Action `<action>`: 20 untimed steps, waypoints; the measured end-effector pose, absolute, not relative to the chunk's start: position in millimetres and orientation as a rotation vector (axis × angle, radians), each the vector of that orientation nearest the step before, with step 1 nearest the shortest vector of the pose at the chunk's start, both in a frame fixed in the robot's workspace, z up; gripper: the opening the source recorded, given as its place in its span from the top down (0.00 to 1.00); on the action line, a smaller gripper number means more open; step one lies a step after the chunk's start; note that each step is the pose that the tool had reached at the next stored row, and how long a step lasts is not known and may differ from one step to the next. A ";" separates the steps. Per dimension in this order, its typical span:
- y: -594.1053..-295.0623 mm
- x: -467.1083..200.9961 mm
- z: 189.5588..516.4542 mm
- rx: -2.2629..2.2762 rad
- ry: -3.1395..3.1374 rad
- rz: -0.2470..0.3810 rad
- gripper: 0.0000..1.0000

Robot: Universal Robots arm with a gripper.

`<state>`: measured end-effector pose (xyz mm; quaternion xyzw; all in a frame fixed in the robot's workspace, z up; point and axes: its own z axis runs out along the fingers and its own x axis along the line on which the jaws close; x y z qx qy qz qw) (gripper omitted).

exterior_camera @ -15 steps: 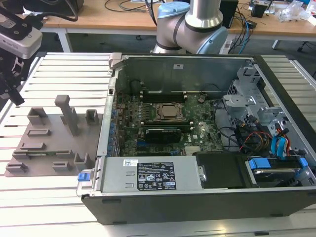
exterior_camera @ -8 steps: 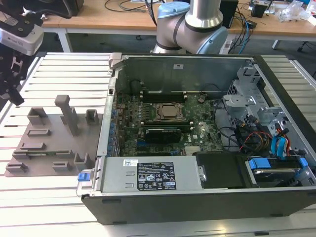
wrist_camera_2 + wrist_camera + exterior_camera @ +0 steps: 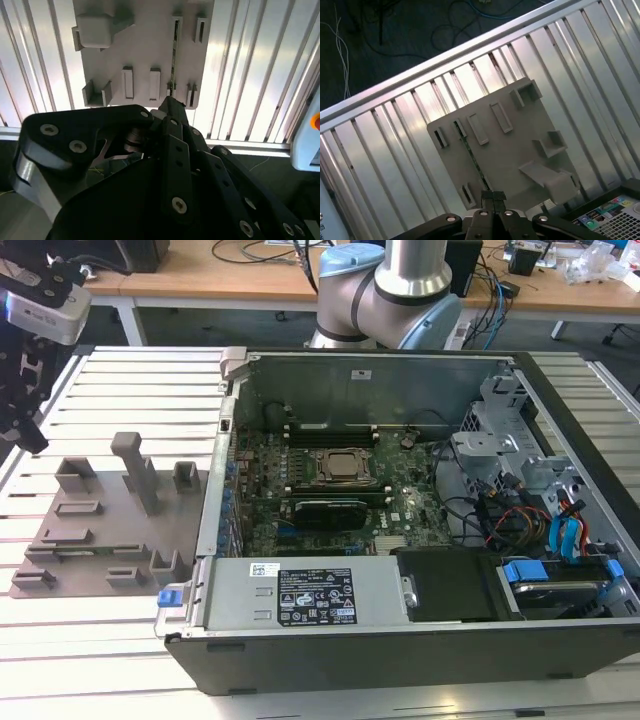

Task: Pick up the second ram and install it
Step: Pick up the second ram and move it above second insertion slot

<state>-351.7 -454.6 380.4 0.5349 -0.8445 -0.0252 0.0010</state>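
exterior view: the black gripper (image 3: pixel 34 438) hangs above the far corner of the slatted table (image 3: pixel 120 390) at the exterior view's left, clear of the grey fixture plate (image 3: pixel 90 530) that lies flat on the slats. just beside the plate, toward the exterior view's right, stands the open computer case (image 3: pixel 300 380), with the cpu socket (image 3: pixel 340 466) in the middle of its board and the arm's (image 3: pixel 400 290) base behind its far wall. in both wrist views the gripper (image 3: pixel 170 101) (image 3: pixel 493 194) looks down on the fixture plate (image 3: pixel 145 45) (image 3: pixel 515 150); its fingertips are drawn together with nothing between them. the second ram (image 3: pixel 173 60) (image 3: pixel 472 157) stands on its thin edge in the plate, a narrow green-and-dark strip running between two small end holders, with raised rectangular blocks alongside it. in the first wrist view the closed fingertips sit in line with one end of the strip, and whether they touch it cannot be told. the strip is held by nothing but the plate. in the exterior view the ram is too thin to pick out among the plate's holders.
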 end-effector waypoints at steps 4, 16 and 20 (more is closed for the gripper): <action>-454.6 -351.7 380.4 1.817 -2.556 -0.079 0.89; -454.6 -351.6 380.4 2.073 -2.346 -0.077 0.89; -454.6 -351.6 380.4 2.132 -2.291 -0.077 0.89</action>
